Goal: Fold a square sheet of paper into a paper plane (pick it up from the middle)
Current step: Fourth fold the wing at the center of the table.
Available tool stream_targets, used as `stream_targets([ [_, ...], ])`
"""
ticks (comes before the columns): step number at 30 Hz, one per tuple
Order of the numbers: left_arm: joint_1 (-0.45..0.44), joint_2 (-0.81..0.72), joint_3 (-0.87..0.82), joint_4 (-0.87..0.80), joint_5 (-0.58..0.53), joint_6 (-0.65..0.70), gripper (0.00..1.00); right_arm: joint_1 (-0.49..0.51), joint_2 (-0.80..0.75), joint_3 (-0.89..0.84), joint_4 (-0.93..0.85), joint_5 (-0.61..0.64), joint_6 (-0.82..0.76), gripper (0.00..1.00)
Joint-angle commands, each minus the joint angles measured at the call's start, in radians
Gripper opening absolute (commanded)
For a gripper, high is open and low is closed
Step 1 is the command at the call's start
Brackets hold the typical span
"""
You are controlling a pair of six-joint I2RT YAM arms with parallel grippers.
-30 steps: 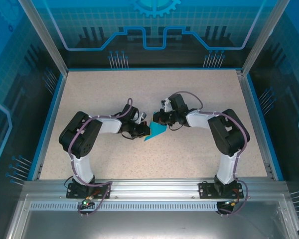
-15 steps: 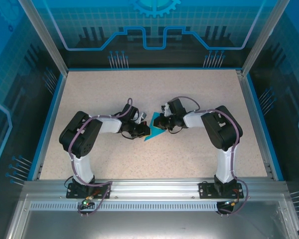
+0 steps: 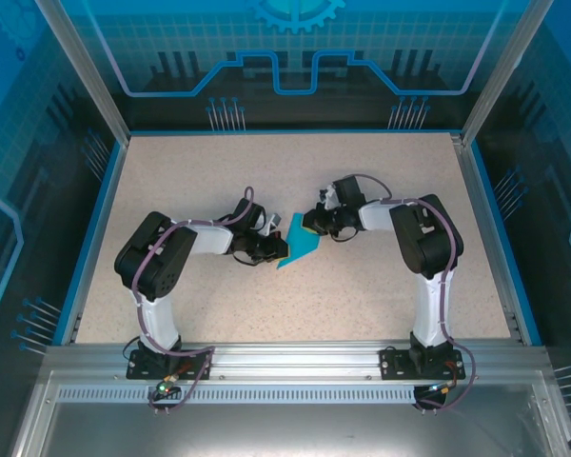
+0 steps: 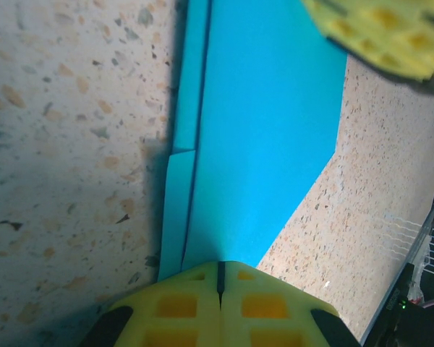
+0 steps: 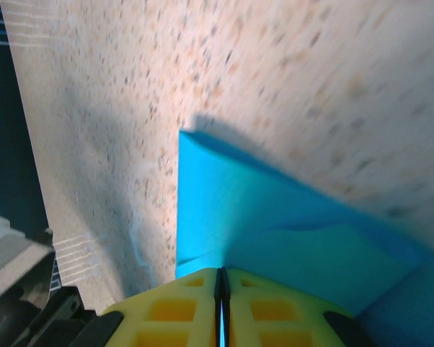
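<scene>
Top external view: beyond the arm bases (image 3: 162,362) at the near edge, the action sits at the middle of the speckled worktop (image 3: 219,314).
Left tool (image 3: 276,250): closed on the near-left edge of the paper (image 3: 300,248); in the left wrist view its yellow pads (image 4: 181,307) meet with the sheet running out from between them.
Paper: teal, part-folded into layers, between the two tools at mid-worktop, one edge raised, judging by its shadow.
Right tool (image 3: 311,227): just beyond, slightly open on the far-right edge.
Why held so: probably one side anchors the sheet while the other works a fold, keeping the crease taut.
Stage: judged mid-fold; no dart shape yet.
</scene>
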Motion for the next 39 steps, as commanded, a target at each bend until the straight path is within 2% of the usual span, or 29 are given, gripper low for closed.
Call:
stream_targets([
  [1, -0.003, 0.105, -0.073, -0.164, -0.155, 0.055, 0.00, -0.060, 0.050, 0.040, -0.039, 0.094, -0.035, 0.12],
  [17, -0.002, 0.095, -0.076, -0.166, -0.141, 0.060, 0.00, -0.111, 0.078, 0.118, -0.111, 0.123, 0.050, 0.14],
  [25, -0.003, 0.086, -0.091, -0.155, -0.126, 0.059, 0.00, -0.152, 0.040, 0.101, -0.037, 0.047, 0.056, 0.17],
  [31, -0.003, 0.081, -0.089, -0.138, -0.093, 0.047, 0.00, -0.150, -0.063, 0.101, -0.119, 0.033, -0.014, 0.22],
  [35, -0.003, 0.059, -0.090, -0.138, -0.076, 0.043, 0.00, -0.126, -0.167, 0.017, -0.157, 0.065, -0.042, 0.27],
  [39, -0.003, 0.041, -0.091, -0.132, -0.060, 0.035, 0.00, -0.070, -0.249, -0.112, -0.123, 0.090, -0.012, 0.35],
])
